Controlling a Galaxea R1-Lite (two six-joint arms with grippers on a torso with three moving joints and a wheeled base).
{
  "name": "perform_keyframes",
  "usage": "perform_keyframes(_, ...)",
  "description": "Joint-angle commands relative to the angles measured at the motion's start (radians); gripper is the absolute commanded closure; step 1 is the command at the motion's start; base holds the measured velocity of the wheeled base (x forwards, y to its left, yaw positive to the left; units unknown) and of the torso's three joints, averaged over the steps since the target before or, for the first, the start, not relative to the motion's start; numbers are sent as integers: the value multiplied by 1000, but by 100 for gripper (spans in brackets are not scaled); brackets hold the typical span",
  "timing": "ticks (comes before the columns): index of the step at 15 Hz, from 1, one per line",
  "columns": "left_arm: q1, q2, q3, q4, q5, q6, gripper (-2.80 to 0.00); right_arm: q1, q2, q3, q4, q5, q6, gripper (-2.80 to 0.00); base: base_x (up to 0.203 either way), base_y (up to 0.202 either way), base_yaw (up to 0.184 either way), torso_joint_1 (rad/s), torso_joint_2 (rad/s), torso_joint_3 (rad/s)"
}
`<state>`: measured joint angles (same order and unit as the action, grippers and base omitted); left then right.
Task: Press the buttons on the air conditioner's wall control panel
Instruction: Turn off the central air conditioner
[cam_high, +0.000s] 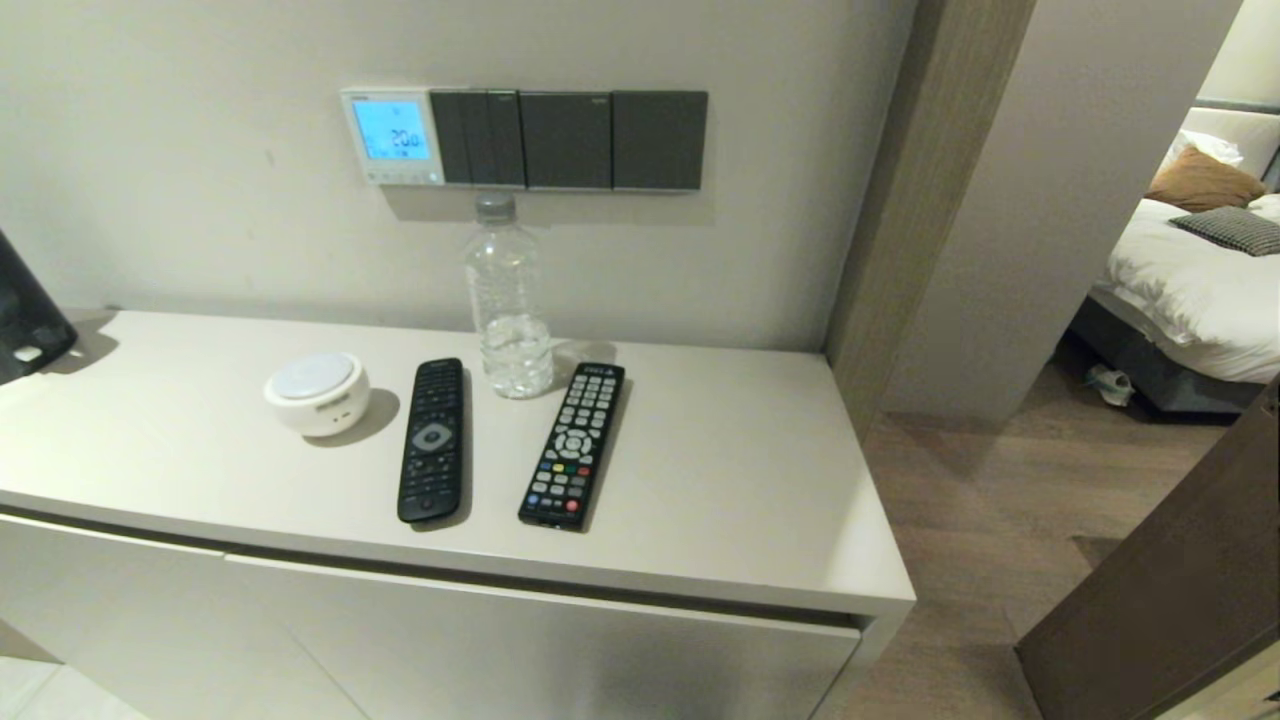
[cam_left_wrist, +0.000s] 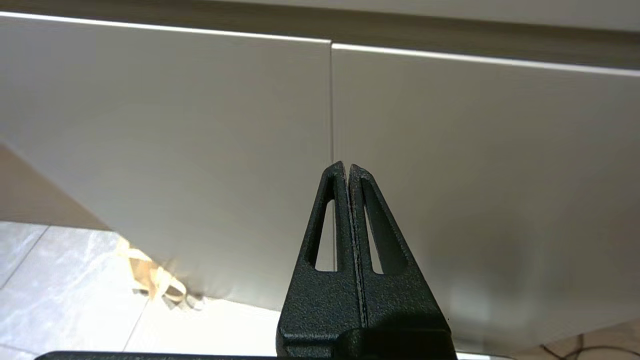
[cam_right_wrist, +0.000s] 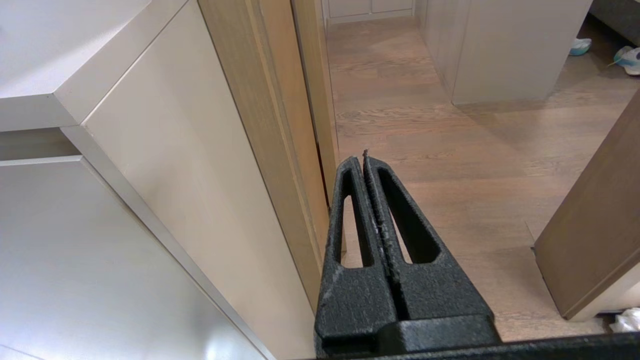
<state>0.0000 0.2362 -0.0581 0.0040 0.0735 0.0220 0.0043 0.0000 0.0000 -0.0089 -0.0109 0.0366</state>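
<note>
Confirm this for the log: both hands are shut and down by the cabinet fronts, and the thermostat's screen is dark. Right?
Not quite. The head view shows the air conditioner's wall control panel with its screen glowing light blue and showing digits, not dark. The rest holds: the left hand and the right hand are both shut, low beside the cabinet fronts.

The air conditioner's wall control panel (cam_high: 391, 136), on the wall above the counter's (cam_high: 720, 480) back edge, shows "20.0" on its glowing blue screen; print on the two remotes is too small to read
</note>
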Motion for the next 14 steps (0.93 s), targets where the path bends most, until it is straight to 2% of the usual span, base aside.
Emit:
perform_keyframes(1,14,-46,-6,36,-3,1,0,0,2,2,0,0,0,0,0,0,0,0,0,0)
perform_keyframes(6,12,-85,6,42,11,3,0,0,2,2,0,0,0,0,0,0,0,0,0,0)
perform_keyframes(10,9,-136,-1,77,-4,44,0,0,2,2,0,0,0,0,0,0,0,0,0,0)
perform_keyframes(14,9,-183,34,74,-72,65,0,0,2,2,0,0,0,0,0,0,0,0,0,0)
